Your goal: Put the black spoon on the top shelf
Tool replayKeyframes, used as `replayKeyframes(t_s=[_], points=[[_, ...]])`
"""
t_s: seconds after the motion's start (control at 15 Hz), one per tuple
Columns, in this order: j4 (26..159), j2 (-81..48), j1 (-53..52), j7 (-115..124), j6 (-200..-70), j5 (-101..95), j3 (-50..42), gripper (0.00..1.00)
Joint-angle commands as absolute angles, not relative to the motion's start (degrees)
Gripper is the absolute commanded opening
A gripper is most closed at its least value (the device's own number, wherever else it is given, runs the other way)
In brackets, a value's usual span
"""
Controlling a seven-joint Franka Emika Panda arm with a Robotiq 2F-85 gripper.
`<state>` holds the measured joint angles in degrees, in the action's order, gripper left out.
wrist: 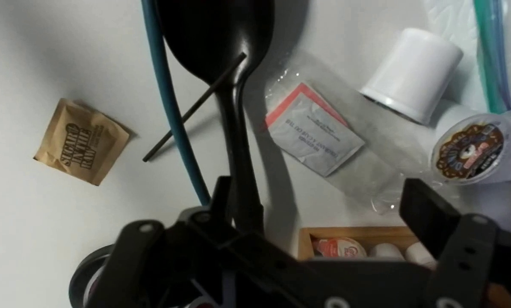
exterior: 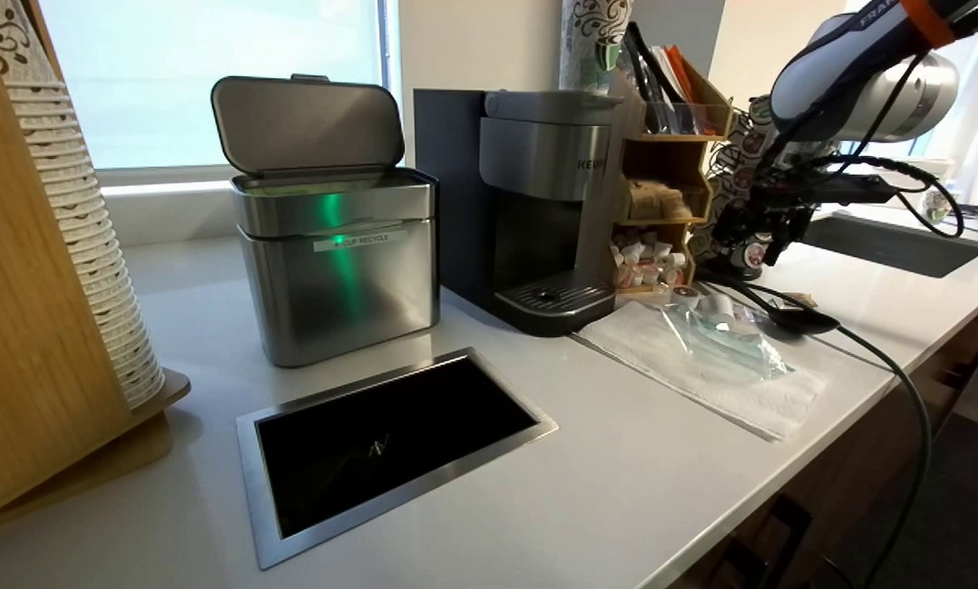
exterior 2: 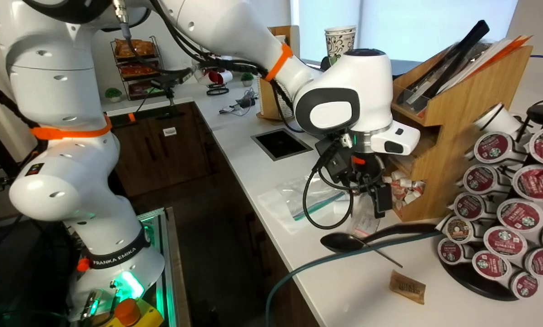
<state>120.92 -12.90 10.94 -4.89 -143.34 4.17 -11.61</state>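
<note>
With the black two-fingered claw (wrist: pixel 317 194) wide and empty, shift toward the wrist view's nine o'clock to straddle the long-handled glossy black spoon (wrist: pixel 236 132) on the smooth white counter (wrist: pixel 45 222), sparing the slim teal cable (wrist: pixel 164 85) at its ten o'clock

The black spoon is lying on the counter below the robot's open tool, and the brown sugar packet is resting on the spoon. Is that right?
Not quite. The brown sugar packet isn't on the black spoon; the wrist view shows the packet lying apart, on the counter. The spoon does lie on the counter, below the open tool.
</note>
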Motion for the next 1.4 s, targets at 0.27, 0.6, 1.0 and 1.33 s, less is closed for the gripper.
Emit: replayKeyframes(t_s=[0.27,0.6,1.0,1.33], points=[[119.2,-17.2,14.2,-10.2,-142.0,2.8,-11.2,1.00],[117.8,-19.0,15.1,-12.1,-141.1,5.2,-9.5,1.00],[115.1,-21.5,16.3,-12.1,-139.1,9.0,-7.4,1.00],[113.4,-22.9,16.3,-9.8,-139.6,9.6,-7.8,1.00]])
